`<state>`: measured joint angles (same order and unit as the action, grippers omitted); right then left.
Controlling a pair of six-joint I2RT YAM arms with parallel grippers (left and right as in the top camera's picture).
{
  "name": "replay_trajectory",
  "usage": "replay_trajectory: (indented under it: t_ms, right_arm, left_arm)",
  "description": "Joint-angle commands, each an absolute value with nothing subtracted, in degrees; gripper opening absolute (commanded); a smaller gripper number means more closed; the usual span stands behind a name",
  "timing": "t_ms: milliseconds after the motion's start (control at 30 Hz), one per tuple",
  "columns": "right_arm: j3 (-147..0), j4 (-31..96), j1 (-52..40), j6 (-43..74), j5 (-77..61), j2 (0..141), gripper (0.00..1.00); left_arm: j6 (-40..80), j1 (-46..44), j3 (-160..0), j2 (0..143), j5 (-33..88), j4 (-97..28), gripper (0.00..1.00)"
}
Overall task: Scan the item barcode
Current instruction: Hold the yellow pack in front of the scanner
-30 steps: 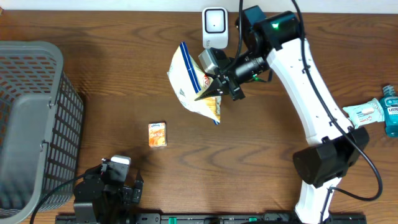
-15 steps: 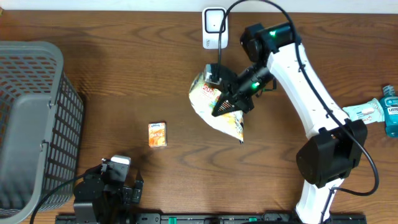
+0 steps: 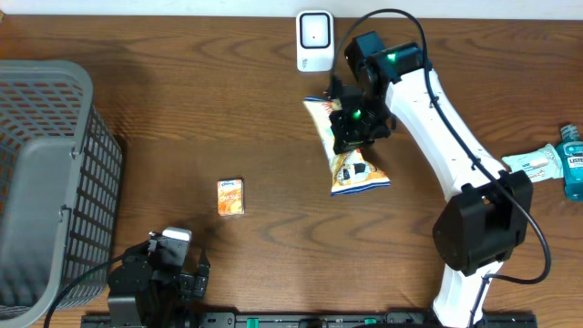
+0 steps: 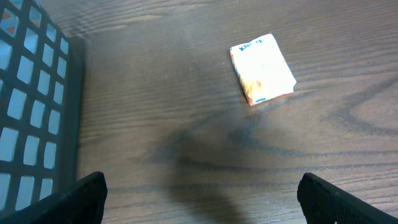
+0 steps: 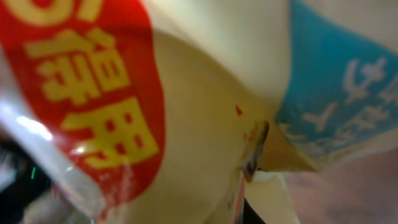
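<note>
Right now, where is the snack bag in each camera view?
Overhead: the snack bag is right of centre, below the white scanner, in the right gripper.
Left wrist: not in it.
Right wrist: it fills the frame, close to the lens.
Shared landmark: the small orange pack, in overhead and left wrist; right wrist shows only the bag.
</note>
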<state>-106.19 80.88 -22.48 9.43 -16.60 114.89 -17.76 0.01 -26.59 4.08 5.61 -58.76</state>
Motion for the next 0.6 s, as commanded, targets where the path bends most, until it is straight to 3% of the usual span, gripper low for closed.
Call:
replay_trajectory:
  t_ms: [0,200,567]
  right_arm:
    - [-106.04,80.82,-24.56,25.96,-6.98,113.91,0.01]
    - [-106.04,80.90,-27.70,34.00,0.45,113.89,0.01]
    - [-106.04,69.65,-28.56,33.19,-1.48,113.93,0.01]
  left_arm:
    - [-17.02,0.32,-26.48,4.03,5.32,-58.87,0.98]
    - [-17.02,0.32,-26.48,4.03,5.32,-58.89,0.98]
    - [-17.02,0.32,-26.48,4.03,5.32,-58.87,0.98]
